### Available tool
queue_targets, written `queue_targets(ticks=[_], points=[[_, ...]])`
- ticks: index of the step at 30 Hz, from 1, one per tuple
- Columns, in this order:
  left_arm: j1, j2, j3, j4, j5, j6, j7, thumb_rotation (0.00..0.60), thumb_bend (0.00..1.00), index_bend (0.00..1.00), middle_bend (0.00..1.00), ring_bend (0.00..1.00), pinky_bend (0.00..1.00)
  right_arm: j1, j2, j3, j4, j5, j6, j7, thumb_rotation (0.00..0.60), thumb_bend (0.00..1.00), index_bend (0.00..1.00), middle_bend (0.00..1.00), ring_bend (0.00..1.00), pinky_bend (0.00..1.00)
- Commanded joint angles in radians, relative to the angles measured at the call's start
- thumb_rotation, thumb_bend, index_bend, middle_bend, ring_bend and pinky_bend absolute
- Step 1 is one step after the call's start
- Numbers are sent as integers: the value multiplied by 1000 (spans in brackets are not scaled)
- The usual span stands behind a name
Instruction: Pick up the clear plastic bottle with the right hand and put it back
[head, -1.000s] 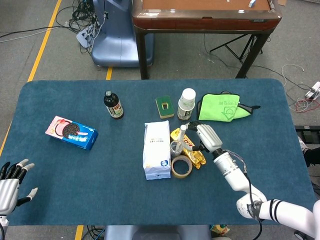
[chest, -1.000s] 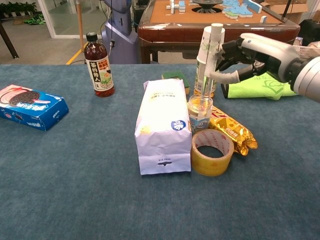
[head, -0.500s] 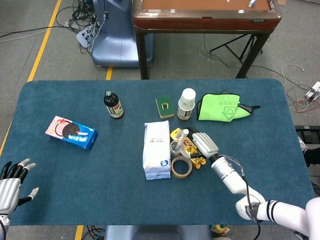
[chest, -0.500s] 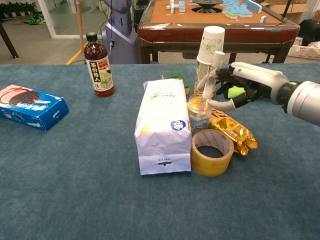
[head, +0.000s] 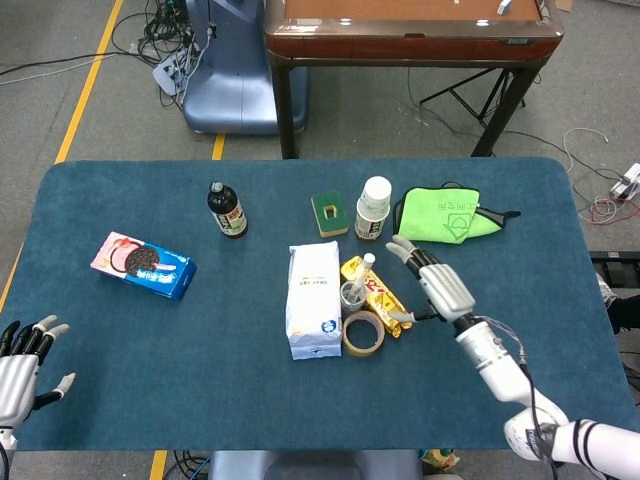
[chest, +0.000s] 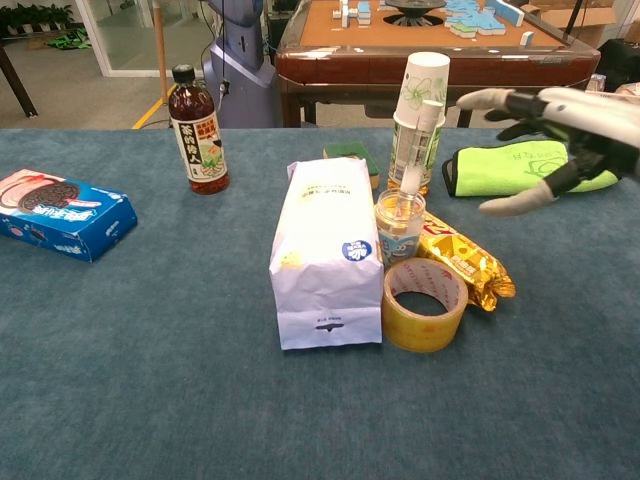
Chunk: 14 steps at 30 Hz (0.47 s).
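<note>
Clear plastic, upright in an open clear jar: the bottle stands between the white bag and the gold snack packet, with the roll of tape just in front of it. Its thin white top pokes up in front of the stack of paper cups in the chest view, though the head view shows the cups well behind it.

And the right hand is off the bottle, fingers spread wide, holding nothing. It hovers to the right of the bottle, out over the gold packet and the near edge of the green cloth, palm turned toward the bottle with a plain gap between them. The head view has the same right hand just beside the packet, fingers fanned toward the cups.

Over at the far left edge, the left hand hovers by the counter's corner, fingers apart and empty.

Elsewhere on the counter: a dark tea bottle standing upright, a blue cookie box lying flat on the left, and a green sponge beside the cups.
</note>
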Motion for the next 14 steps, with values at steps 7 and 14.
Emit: queue_targets(ticks=[7, 14], points=[[-19, -8, -7, -24, 17, -6, 34, 600, 267, 208, 116, 108, 4, -223, 215, -76, -198, 41, 235, -236, 600, 246, 0, 73, 0, 91], [-30, -15, -12, -55, 27, -2, 76, 600, 267, 208, 115, 108, 4, -341, 310, -109, -266, 44, 340, -233, 600, 246, 0, 95, 0, 91]])
